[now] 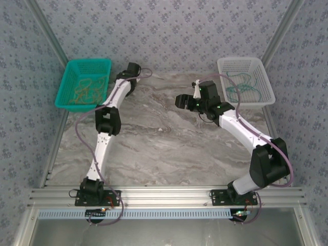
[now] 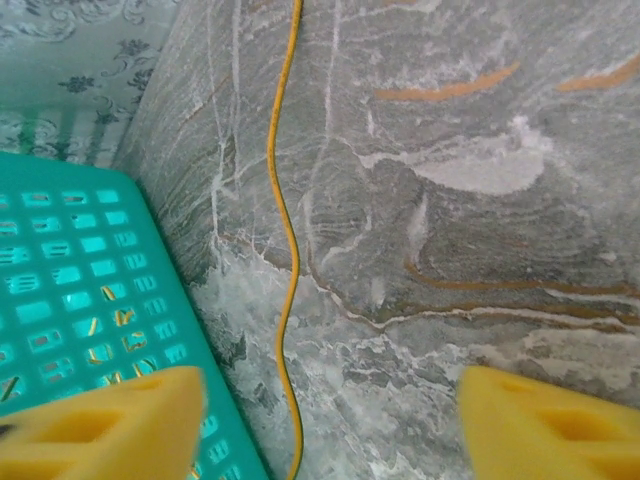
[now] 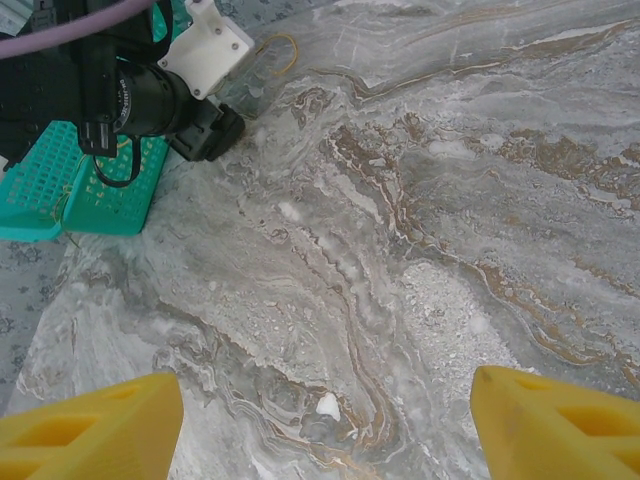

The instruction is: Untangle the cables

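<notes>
Left gripper (image 2: 330,425): 2 yellow fingers (image 2: 100,425) spread wide, nothing pinched. The bottom edge of its wrist view cuts both off and blurs them.

1 orange cable (image 2: 285,250) runs between them, closer to the left finger and touching neither. It snakes straight ahead of the hand over the marble tabletop (image 2: 480,250). Both ends leave the frame. Can't tell if it lies flat or is lifted.

Teal basket (image 2: 80,290) sits just left of that hand, 1 corner in view. Orange bits show through the wall holes, too blurred to sort out.

Right gripper (image 3: 325,415): jaws spread too, only the tips in frame, bare marble between them. Well ahead and left of it is the left arm's wrist (image 3: 130,95), black with a white bracket. An orange loop (image 3: 277,50) lies just past the bracket. Can't tell if it's the same strand.

Overhead adds what the wrist views lack:
- Orange-tan cables (image 1: 84,91) are heaped in the teal basket, just left of the left gripper.
- Green cables (image 1: 238,89) sit in the white basket (image 1: 267,84), beyond the right gripper and to its right.
- The 2 grippers are well apart.
- The left gripper's fingers are hidden under its wrist from there.
- The single strand is too thin to make out.
</notes>
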